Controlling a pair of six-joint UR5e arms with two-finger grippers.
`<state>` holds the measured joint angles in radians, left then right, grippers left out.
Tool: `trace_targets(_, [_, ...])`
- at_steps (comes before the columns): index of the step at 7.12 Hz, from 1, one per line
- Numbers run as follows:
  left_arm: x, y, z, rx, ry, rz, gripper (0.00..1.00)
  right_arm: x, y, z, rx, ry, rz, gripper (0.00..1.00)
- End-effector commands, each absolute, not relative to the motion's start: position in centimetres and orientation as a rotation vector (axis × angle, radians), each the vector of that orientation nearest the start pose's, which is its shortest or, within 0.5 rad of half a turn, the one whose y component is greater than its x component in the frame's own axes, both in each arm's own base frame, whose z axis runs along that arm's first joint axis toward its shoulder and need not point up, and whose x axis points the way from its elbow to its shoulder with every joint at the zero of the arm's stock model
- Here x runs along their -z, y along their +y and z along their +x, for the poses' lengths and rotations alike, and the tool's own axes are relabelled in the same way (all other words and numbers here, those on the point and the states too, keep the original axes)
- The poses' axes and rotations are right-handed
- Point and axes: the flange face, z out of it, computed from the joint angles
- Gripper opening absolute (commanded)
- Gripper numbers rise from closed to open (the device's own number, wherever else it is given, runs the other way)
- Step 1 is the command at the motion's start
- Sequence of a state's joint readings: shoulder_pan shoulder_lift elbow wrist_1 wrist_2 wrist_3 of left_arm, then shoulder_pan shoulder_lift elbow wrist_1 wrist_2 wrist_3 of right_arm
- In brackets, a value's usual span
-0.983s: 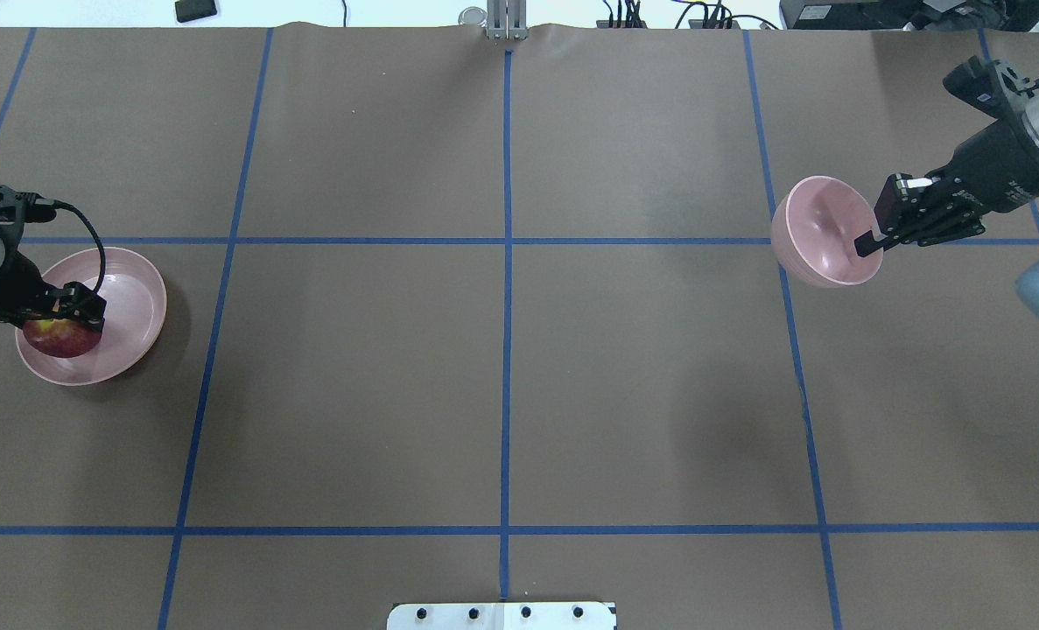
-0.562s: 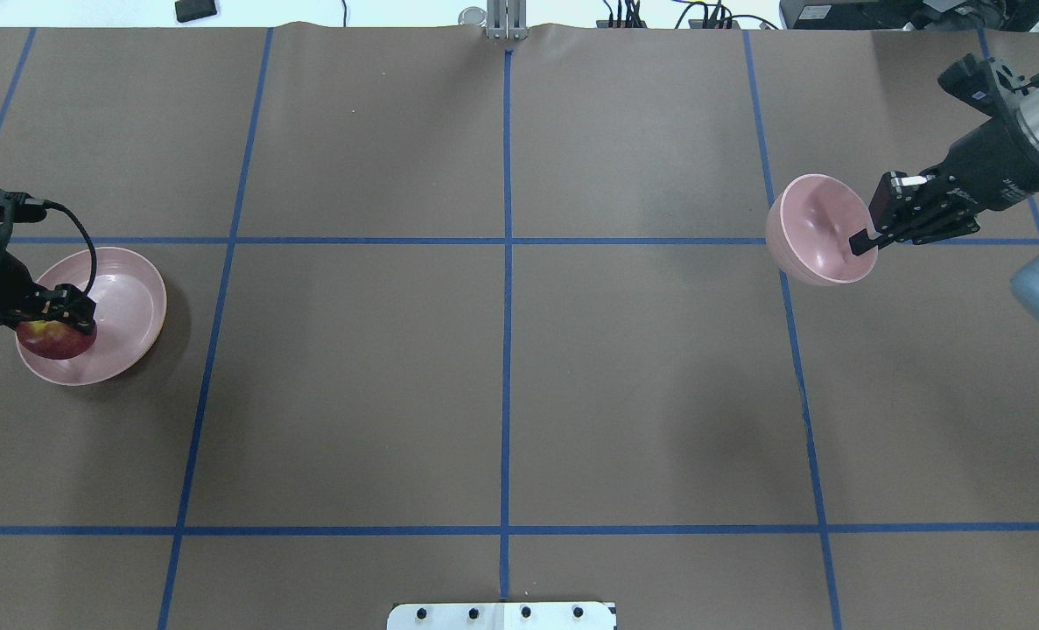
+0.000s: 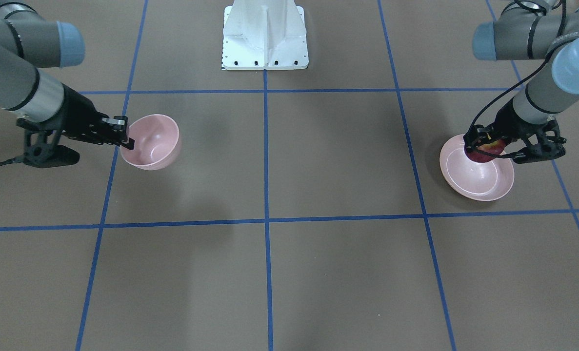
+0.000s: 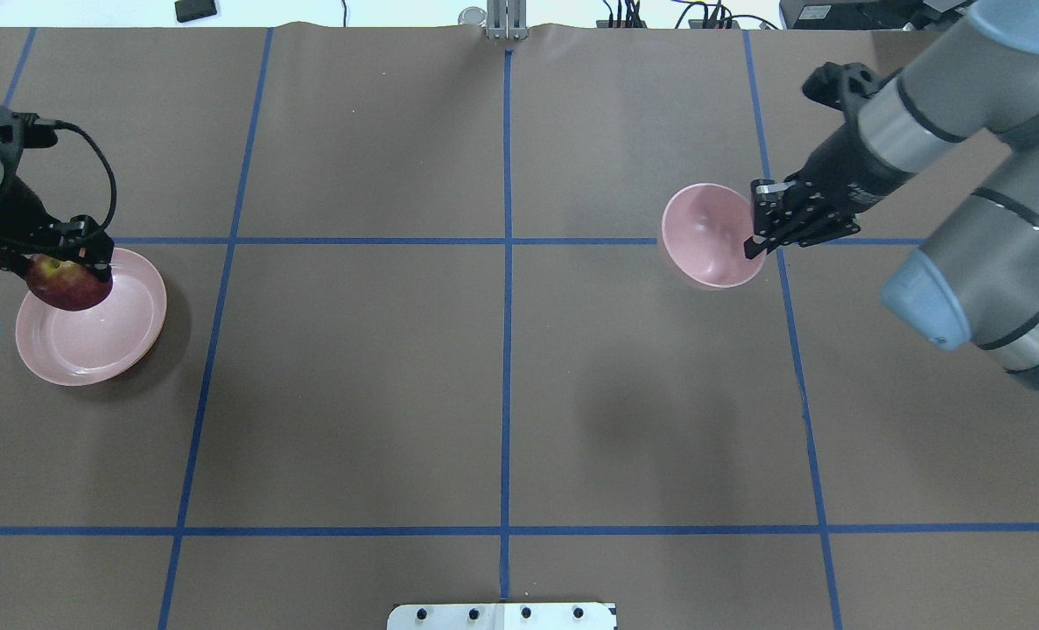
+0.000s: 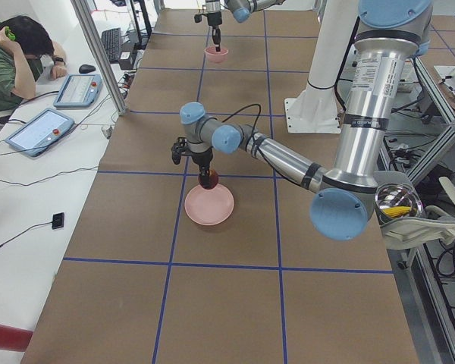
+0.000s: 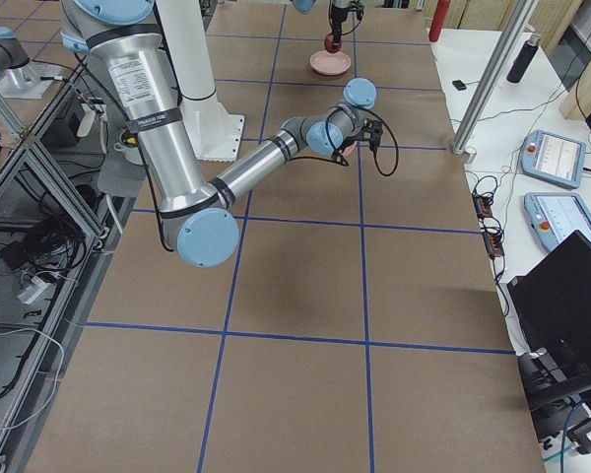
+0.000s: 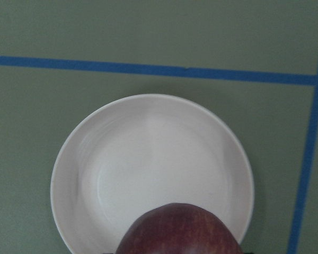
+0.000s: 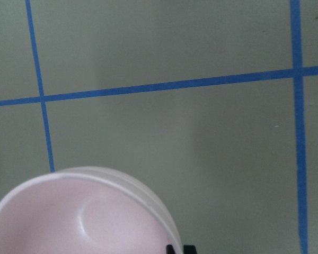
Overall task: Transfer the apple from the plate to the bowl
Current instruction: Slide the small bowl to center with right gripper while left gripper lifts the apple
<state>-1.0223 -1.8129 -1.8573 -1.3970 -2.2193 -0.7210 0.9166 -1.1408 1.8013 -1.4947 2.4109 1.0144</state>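
My left gripper is shut on the dark-red apple and holds it above the far edge of the pale pink plate, which lies empty on the table at the left. The apple also shows in the front view over the plate, and in the left wrist view above the plate. My right gripper is shut on the rim of the small pink bowl and holds it tilted in the air right of the table's middle. The bowl also shows in the right wrist view.
The table is covered in brown paper with a grid of blue tape lines. The robot's white base stands at the table's near side. An operator sits beyond the table's far side, towards the right.
My left gripper has lifted the apple off the plate and moved it towards the plate's far edge. My right arm has carried the bowl leftward towards the table's middle.
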Motion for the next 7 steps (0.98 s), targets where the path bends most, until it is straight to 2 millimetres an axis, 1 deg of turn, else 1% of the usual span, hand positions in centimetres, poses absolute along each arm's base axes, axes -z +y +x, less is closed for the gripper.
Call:
trace_targets(1, [-34.2, -54.0, 24.6, 0.060, 0.721, -0.118, 0.00, -23.5, -54.8, -42.7, 0.016, -0.931, -0.135, 0.00])
trace_targets(2, [-33.1, -55.0, 25.7, 0.054, 0.736, -0.123, 0.00, -23.1, -56.9, -46.6, 0.033, -0.900, -0.144, 0.00])
trace_targets(3, [-31.9, -56.2, 26.9, 0.093, 0.740, -0.133, 0.00, -25.1, -58.1, -49.6, 0.066, -0.922, -0.098, 0.00])
trace_targets(4, [-31.5, -56.3, 27.8, 0.097, 0.741, -0.140, 0.00, -26.0, -58.5, -51.5, 0.081, -0.929, -0.086, 0.00])
trace_targets(5, [-31.1, -56.2, 28.5, 0.090, 0.745, -0.139, 0.00, -25.6, -58.5, -52.7, 0.085, -0.922, -0.087, 0.00])
trace_targets(6, [-30.5, -56.3, 28.9, 0.082, 0.751, -0.133, 0.00, -25.5, -57.9, -53.5, 0.097, -0.923, -0.089, 0.00])
trace_targets(7, [-30.3, -56.4, 29.5, 0.079, 0.749, -0.137, 0.00, -25.2, -57.2, -54.2, 0.110, -0.925, -0.093, 0.00])
